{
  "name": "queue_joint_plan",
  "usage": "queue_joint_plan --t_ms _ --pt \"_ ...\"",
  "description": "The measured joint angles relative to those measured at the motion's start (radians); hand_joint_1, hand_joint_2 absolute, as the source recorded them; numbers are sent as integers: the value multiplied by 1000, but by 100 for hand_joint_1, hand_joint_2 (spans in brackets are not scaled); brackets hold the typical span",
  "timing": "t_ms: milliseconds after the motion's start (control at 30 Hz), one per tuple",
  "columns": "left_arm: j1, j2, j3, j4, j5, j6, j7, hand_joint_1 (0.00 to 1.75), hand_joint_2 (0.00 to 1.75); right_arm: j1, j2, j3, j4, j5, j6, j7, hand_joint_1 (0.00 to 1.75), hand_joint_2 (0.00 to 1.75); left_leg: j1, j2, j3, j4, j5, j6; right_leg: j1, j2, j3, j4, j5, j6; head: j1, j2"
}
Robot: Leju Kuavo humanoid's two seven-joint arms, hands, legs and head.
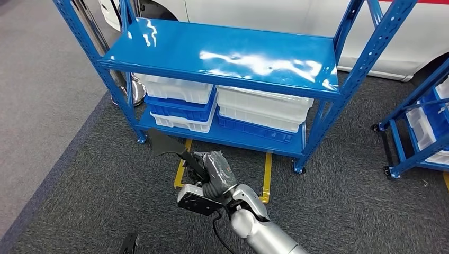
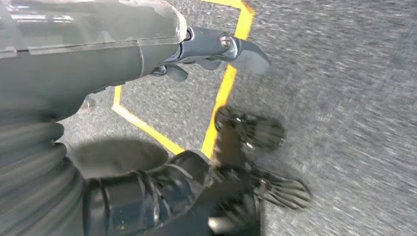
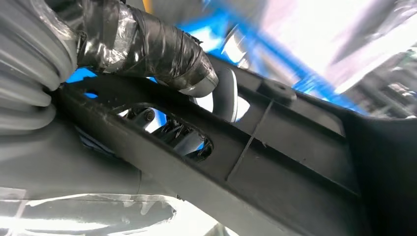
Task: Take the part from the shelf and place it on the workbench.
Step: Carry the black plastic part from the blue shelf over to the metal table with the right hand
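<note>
The part [image 1: 161, 144] is a flat black plastic piece with a wide, fin-shaped end. My right hand [image 1: 214, 172] grips it by its narrow end and holds it low over the carpet, in front of the blue shelf [image 1: 222, 53]. In the right wrist view the part [image 3: 275, 147] is a ribbed black bar lying across the palm, with the tape-wrapped thumb [image 3: 147, 44] pressed over it. My left hand [image 2: 196, 46] hangs above the grey floor with its thumb [image 2: 243, 53] stretched out and nothing in it.
White bins [image 1: 265, 106] and blue bins [image 1: 180, 103] are stacked on the shelf's lower level; its top board is bare. Yellow tape lines [image 1: 267, 174] mark the carpet. A second blue rack [image 1: 418, 127] stands to the right, and a white car [image 1: 296, 16] is behind.
</note>
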Motion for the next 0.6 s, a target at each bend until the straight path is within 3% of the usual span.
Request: queue_joint_plan --t_ms 33,67,133,167,200,233,267,333,400,433,500,533,600 --pt "30 6 -3 0 -5 -21 -24 0 175 31 -28 -11 -37 -41 33 -16 173 175 2 3 -2 -7 10 8 -1 2 -2 7 -19 7 0 0" --pt "58 13 -5 0 -7 -34 -35 0 175 59 -52 -23 -65 -69 61 -29 173 175 4 7 -9 -12 22 17 -1 3 -10 32 -56 13 1 0" --pt "97 22 -12 0 -11 -44 -37 0 175 97 -86 -45 -103 -98 96 -39 173 175 4 10 -37 -8 42 29 -5 5 -42 145 -162 23 1 0" --pt "108 26 -15 0 -12 -45 -36 0 175 109 -95 -53 -118 -102 104 -40 173 175 3 11 -54 -3 51 32 -6 5 -57 213 -200 26 0 0" --pt "113 29 -17 0 -14 -45 -34 0 175 119 -102 -57 -131 -104 109 -41 173 175 3 11 -71 1 60 32 -8 5 -63 267 -214 29 0 0" --pt "114 31 -20 0 -15 -45 -33 0 175 125 -107 -60 -141 -104 112 -41 173 175 3 10 -87 6 68 31 -9 5 -54 291 -205 31 0 0" --pt "114 32 -21 0 -16 -46 -32 0 175 130 -110 -61 -149 -105 113 -41 173 175 2 9 -101 12 74 29 -10 5 -26 279 -181 30 0 0" --pt "115 32 -23 0 -18 -46 -29 0 175 136 -116 -67 -165 -110 121 -41 173 175 2 8 -124 23 84 22 -9 6 74 163 -147 23 0 0" --pt "116 32 -25 0 -22 -47 -25 0 175 137 -119 -73 -179 -125 144 -43 173 175 2 9 -137 30 95 12 -2 6 157 39 -158 14 0 0" --pt "116 32 -26 0 -24 -48 -23 0 175 138 -121 -75 -185 -139 163 -45 173 175 3 10 -140 29 103 5 2 7 171 9 -165 10 0 0" --pt "118 34 -29 0 -30 -48 -19 0 175 143 -125 -77 -194 -176 211 -54 173 175 6 8 -145 25 114 -8 3 4 172 -15 -155 3 1 0" --pt "119 35 -30 0 -34 -48 -17 0 175 147 -126 -79 -198 -197 238 -59 173 175 7 6 -151 31 102 -12 1 1 169 -24 -145 -5 0 0" --pt "121 38 -34 0 -40 -48 -14 0 175 154 -127 -82 -205 -230 278 -66 173 175 8 1 -173 95 28 -20 -5 -4 156 -37 -125 -21 -1 0"
